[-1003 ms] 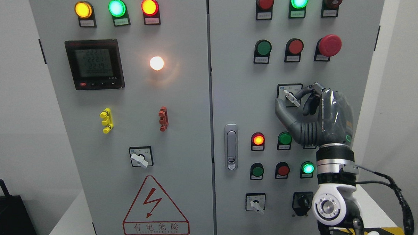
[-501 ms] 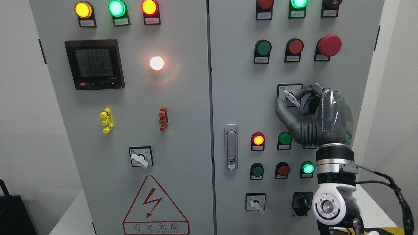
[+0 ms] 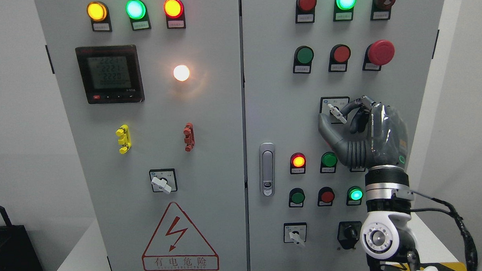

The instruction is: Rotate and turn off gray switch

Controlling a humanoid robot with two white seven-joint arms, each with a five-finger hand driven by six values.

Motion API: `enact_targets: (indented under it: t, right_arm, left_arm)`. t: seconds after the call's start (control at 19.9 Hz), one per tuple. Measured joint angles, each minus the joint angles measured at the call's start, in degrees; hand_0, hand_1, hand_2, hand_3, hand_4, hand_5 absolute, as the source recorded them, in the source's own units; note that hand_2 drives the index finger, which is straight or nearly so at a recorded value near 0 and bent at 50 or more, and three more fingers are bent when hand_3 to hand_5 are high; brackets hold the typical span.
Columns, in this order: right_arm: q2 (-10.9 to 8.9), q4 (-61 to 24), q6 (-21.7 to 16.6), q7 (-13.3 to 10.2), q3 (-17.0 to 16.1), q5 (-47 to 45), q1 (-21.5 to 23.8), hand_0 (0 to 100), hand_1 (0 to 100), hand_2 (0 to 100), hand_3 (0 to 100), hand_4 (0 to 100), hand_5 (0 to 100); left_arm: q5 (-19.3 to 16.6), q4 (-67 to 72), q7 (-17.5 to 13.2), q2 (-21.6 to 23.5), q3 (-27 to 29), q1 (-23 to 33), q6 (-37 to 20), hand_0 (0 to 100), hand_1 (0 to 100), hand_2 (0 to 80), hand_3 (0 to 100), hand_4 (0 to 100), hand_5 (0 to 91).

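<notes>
White walls behind, pale worktop (image 3: 82,253) below, with a grey cabinet (image 3: 208,124) standing on it, split into two doors. Striped yellow-black edging along the worktop front.

On the left door: yellow, green and red lamps lit in a row at top; meter (image 3: 109,74) with lit digits beneath; glowing white lamp (image 3: 181,73) to its right. Lower down, yellow clip (image 3: 123,139) and red clip (image 3: 188,137), then a white rotary knob (image 3: 161,183) pointing down-right, above a red warning triangle (image 3: 179,238).

On the right door: latch (image 3: 267,169) near the seam; top row of lamps with the middle green one lit; below, green and red buttons beside a red mushroom button (image 3: 380,52). Further down, a lit red lamp (image 3: 298,161), a green one just right of it, and a lit green lamp (image 3: 355,194) in the row under those. At bottom, a small white knob (image 3: 295,236) and a black knob (image 3: 350,232).

Gray switch (image 3: 335,111) at mid-height on the right door, handle tilted up-left to down-right. Right hand (image 3: 363,131) raised from the lower right, palm turned toward the panel, fingers (image 3: 350,106) and thumb curved around the switch handle, not yet pinching it. Wrist ring and white joint directly below, black cable looping off to the right.
</notes>
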Motion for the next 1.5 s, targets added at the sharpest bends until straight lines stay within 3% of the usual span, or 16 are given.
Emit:
enact_targets:
  t: [1.25, 1.5]
  right_arm:
    - [-0.1, 0.0, 0.1, 0.0, 0.5, 0.1, -0.1, 22, 47, 64, 96, 93, 100]
    - [-0.1, 0.0, 0.2, -0.1, 0.6, 0.1, -0.1, 29, 47, 64, 96, 93, 100]
  left_arm:
    - [0.0, 0.0, 0.0, 0.0, 0.0, 0.0, 0.0, 12, 39, 0.0, 0, 0, 0.0]
    - [0.0, 0.0, 0.0, 0.0, 0.0, 0.0, 0.0, 12, 39, 0.0, 0, 0, 0.0]
